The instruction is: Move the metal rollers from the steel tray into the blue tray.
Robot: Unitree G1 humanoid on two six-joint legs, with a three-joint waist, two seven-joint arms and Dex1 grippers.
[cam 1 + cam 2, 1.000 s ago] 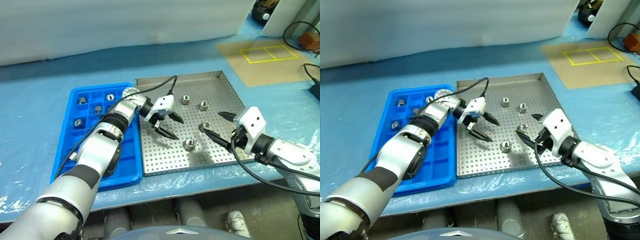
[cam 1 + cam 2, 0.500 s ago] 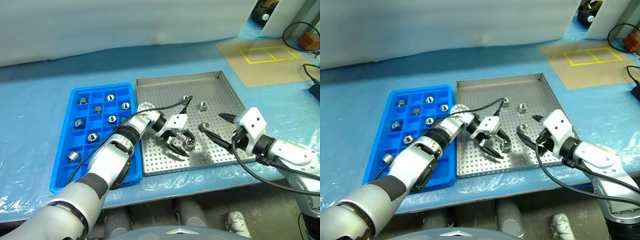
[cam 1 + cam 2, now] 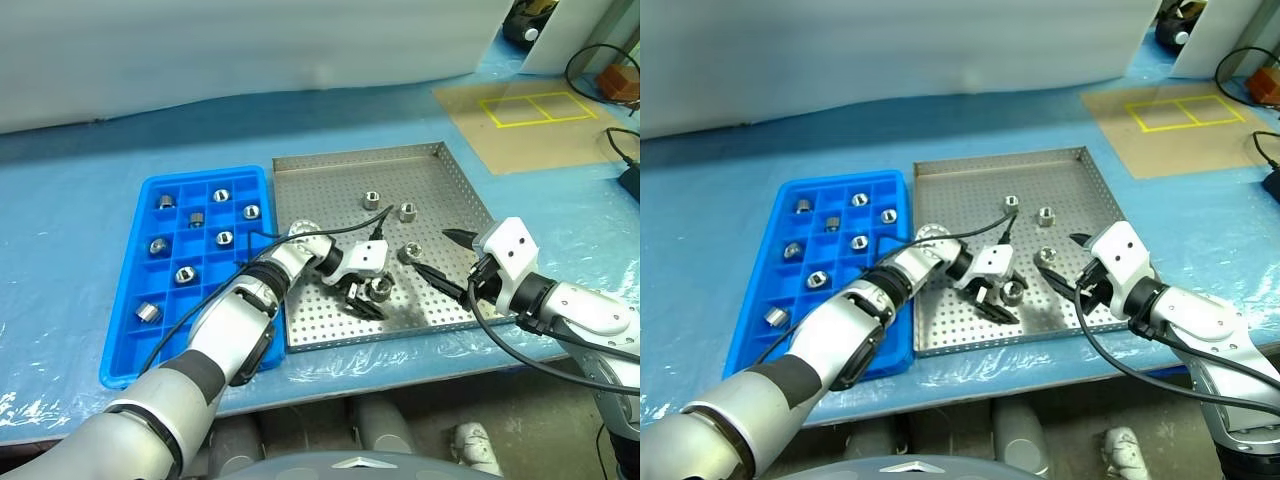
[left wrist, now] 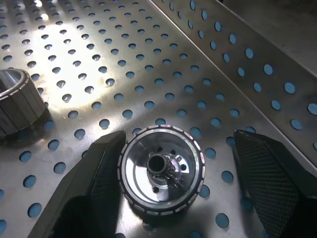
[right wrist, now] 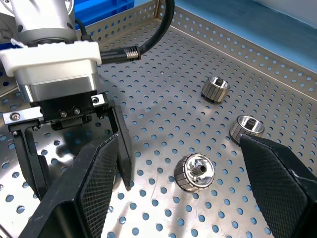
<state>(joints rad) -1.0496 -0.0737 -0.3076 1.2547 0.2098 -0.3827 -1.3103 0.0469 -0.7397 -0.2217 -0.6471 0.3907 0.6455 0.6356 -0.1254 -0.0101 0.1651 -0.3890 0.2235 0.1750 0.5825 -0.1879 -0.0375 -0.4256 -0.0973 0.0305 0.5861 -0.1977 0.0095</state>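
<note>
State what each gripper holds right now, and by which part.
Nothing is held. The left gripper stands open around a roller on the steel tray, one finger touching or nearly touching its rim. The right gripper is open and empty.

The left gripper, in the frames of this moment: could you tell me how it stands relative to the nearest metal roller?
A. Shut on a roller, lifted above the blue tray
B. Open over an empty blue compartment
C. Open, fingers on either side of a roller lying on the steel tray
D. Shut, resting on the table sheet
C: the left gripper is open, one finger on each side of a metal roller that lies on the steel tray.
</note>
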